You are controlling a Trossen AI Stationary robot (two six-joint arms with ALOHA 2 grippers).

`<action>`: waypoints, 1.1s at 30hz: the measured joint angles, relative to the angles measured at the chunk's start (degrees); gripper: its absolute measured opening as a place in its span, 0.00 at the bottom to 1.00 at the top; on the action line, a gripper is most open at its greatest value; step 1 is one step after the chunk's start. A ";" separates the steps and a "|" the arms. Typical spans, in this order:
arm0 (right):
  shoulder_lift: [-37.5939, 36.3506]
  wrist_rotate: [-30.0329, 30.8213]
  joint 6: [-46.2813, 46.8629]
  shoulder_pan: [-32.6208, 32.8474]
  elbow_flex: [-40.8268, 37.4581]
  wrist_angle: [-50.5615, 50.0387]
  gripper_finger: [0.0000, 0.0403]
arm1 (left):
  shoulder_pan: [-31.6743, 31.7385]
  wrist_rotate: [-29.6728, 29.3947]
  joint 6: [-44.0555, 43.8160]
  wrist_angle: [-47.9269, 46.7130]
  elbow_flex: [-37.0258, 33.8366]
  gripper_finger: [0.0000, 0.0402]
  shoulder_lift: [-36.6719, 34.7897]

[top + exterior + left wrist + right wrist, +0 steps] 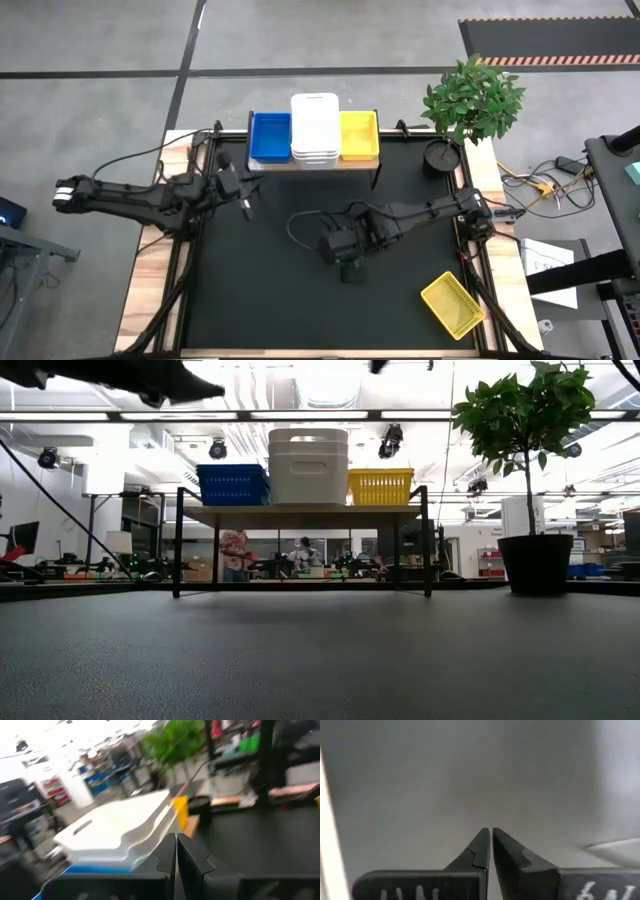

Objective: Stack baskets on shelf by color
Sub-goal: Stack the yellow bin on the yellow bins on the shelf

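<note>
Black table point(260, 300) carries our shelf point(315, 164), where blue point(270, 137), white point(315, 128) and yellow stacks point(359, 135) sit sorted; one yellow basket point(452, 304) lies apart, unstacked. Our left claw point(247, 207) and right claw point(350, 272) are both closed, empty

Black-topped table point(300, 310) with pale wooden edge strips point(150, 290) stands on a grey concrete floor point(90, 40) crossed by dark seam lines. Potted plant point(470, 100) in a black pot sits at the table's far right corner. Black mat point(550, 35) with a striped edge lies beyond. Low view: large open hall, white ceiling point(330, 385) with strip lights, benches, people point(235, 550) standing far off.
</note>
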 joint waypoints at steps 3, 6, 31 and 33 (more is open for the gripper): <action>0.00 -7.86 6.14 0.74 -4.21 0.01 0.03 | -0.86 2.63 -0.30 0.30 -0.02 0.00 -1.87; -0.02 -15.02 12.33 2.14 -8.61 -0.31 0.03 | -1.83 4.17 -0.44 0.27 -0.13 0.00 -3.24; -22.11 -32.09 58.15 42.64 -56.40 28.23 0.15 | -6.53 6.34 -3.34 1.04 -0.24 0.00 -1.09; -20.68 -32.07 56.84 44.62 -56.50 28.45 0.20 | -6.53 6.34 -3.12 2.98 -0.26 0.00 -0.65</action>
